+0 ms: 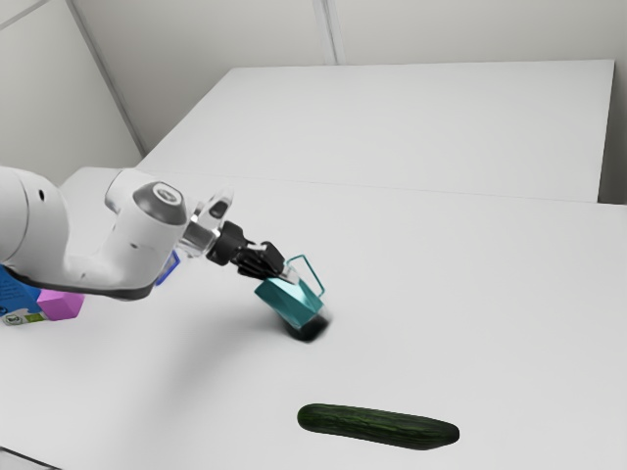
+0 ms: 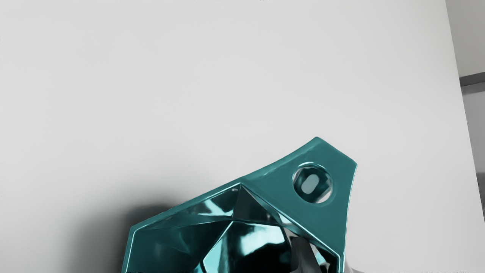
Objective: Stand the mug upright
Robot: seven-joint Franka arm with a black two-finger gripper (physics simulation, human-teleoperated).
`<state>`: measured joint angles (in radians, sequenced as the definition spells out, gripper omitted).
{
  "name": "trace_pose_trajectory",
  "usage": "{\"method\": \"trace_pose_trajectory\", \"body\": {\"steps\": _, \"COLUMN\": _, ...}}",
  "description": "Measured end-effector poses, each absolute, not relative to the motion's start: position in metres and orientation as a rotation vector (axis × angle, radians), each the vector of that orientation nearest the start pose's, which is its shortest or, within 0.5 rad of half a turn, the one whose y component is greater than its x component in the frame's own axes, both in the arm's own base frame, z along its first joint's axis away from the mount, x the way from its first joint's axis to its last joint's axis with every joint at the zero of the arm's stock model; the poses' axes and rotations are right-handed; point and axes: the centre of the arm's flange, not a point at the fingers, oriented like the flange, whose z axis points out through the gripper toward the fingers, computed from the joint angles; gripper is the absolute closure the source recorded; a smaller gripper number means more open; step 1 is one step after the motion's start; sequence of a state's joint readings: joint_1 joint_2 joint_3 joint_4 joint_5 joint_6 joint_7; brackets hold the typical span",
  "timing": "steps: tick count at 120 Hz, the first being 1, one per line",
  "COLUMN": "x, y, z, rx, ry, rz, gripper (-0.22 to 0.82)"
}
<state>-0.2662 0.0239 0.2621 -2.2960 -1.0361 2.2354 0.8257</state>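
Gripping the tilted mug by its wall, the pincer has its tips partly hidden.

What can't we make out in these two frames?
- Blue object, exterior view: mostly behind the arm, can't identify it.
- Blue box, exterior view: cut by the left edge.
- Mug, wrist view: cut by the bottom edge.
- Whether mug touches table, exterior view: lost in dark shadow below it.
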Motion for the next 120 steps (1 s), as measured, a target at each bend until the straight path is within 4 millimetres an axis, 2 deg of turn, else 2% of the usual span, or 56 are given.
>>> {"method": "trace_pose_trajectory", "body": {"steps": 28, "x": 0.516, "y": -0.029, "z": 0.377, "rx": 2.549, "ry": -0.369, "rz": 0.286, "gripper": 0.79}}
{"method": "trace_pose_trajectory", "body": {"steps": 54, "x": 0.516, "y": -0.02, "z": 0.403, "rx": 2.719, "ry": -0.518, "rz": 0.256, "gripper": 0.79}}
{"method": "trace_pose_trajectory", "body": {"steps": 101, "x": 0.515, "y": -0.032, "z": 0.399, "rx": 2.946, "ry": -0.686, "rz": 0.136, "gripper": 0.79}}
{"method": "trace_pose_trajectory", "body": {"steps": 120, "x": 0.513, "y": -0.03, "z": 0.389, "rx": 2.996, "ry": -0.673, "rz": 0.147, "gripper": 0.79}}
